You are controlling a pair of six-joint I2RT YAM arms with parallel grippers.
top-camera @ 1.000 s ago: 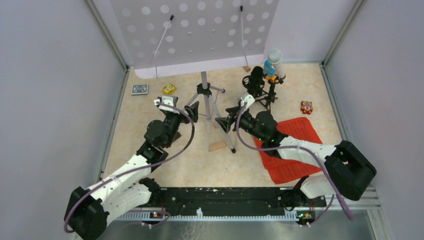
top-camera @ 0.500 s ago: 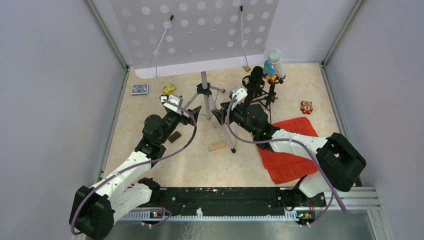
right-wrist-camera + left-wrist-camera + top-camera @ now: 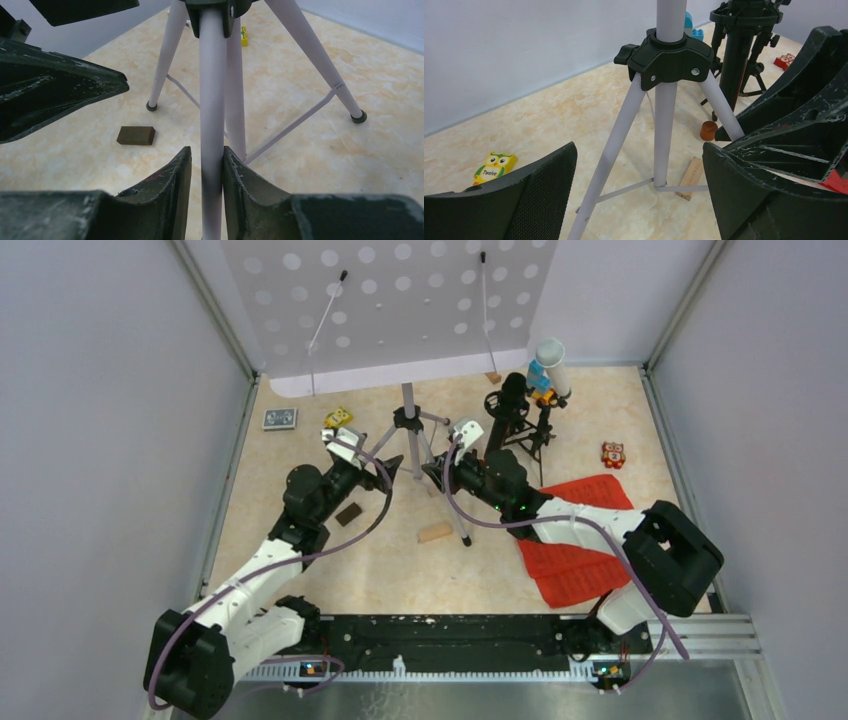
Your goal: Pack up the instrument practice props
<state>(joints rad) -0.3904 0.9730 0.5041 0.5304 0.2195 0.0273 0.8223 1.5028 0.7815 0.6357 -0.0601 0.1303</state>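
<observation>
Moved in: right gripper (image 3: 211, 167) closing on a silver tripod (image 3: 664, 125) leg, left gripper (image 3: 639, 155) spread astride it; stand-folding step, likely clamp left next.

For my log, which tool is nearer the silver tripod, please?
Right: the right tool is closing on a leg of the silver tripod; the left tool faces its legs, open, not touching.

The white-and-black left arm (image 3: 258, 568) stretches from its base at seven o'clock toward one o'clock, with the black two-finger left gripper (image 3: 639, 150) spread wide. The matching right arm (image 3: 588, 525) reaches from five o'clock toward ten o'clock, and the black right gripper (image 3: 206, 152) is closing on a silver tripod leg (image 3: 211, 90), one finger on each side.
</observation>
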